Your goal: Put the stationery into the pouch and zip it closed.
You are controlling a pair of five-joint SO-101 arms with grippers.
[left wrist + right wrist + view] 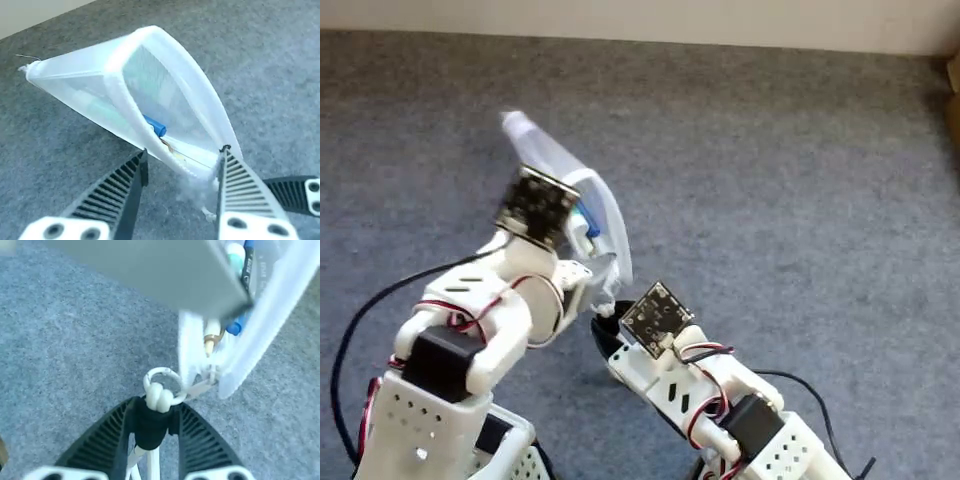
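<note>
A white mesh pouch (592,200) is held up at its near end over the grey carpet with its mouth gaping (165,90). Inside lie a blue pen (155,126) and other pens (240,270). My left gripper (184,151) is part open and not gripping the pouch; from above it sits at the pouch's near end (588,272). My right gripper (152,407) is shut on the knotted white cord (159,396) of the zipper pull ring (161,377), just off the pouch's corner (605,322).
Grey carpet (800,180) lies open to the right and far side. A pale wall strip (720,20) runs along the back, and a brown object (955,90) sits at the right edge. The two arms stand close together at the front.
</note>
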